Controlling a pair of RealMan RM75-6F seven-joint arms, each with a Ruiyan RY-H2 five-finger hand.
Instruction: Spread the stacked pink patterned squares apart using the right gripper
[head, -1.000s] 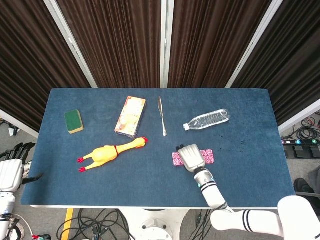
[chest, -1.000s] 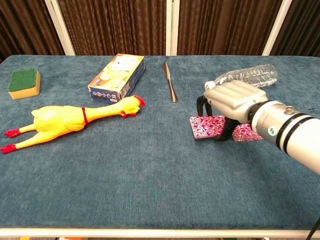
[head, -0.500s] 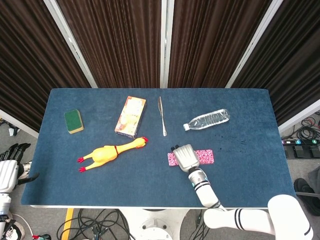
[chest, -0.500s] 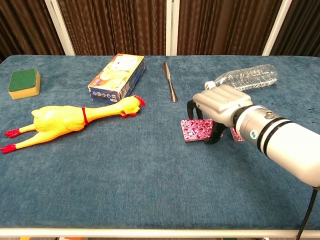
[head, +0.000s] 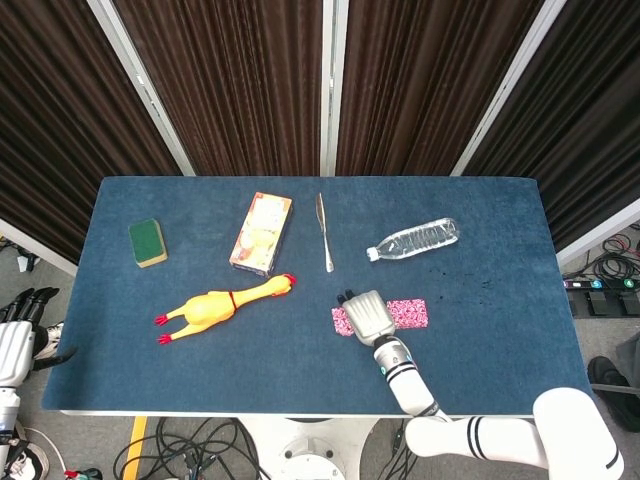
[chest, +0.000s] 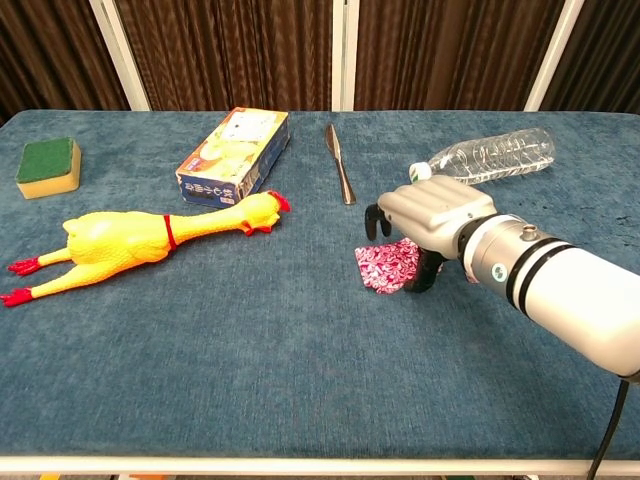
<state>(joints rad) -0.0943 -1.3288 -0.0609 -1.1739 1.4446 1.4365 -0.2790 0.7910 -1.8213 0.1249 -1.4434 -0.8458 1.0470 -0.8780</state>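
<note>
Two pink patterned squares lie on the blue table. One square sticks out to the left from under my right hand, whose thumb is at it, the fingers lifted off. The other square lies flat to the right of the hand in the head view; the chest view hides nearly all of it behind the hand. At the lower left edge of the head view, off the table, my left hand hangs with its fingers apart and nothing in it.
A yellow rubber chicken lies to the left. Further back are a green sponge, a snack box, a knife and a plastic bottle lying on its side.
My right hand has slid to the left, dragging the left pink square with it. The right square stayed where it was, so the two now lie further apart.
</note>
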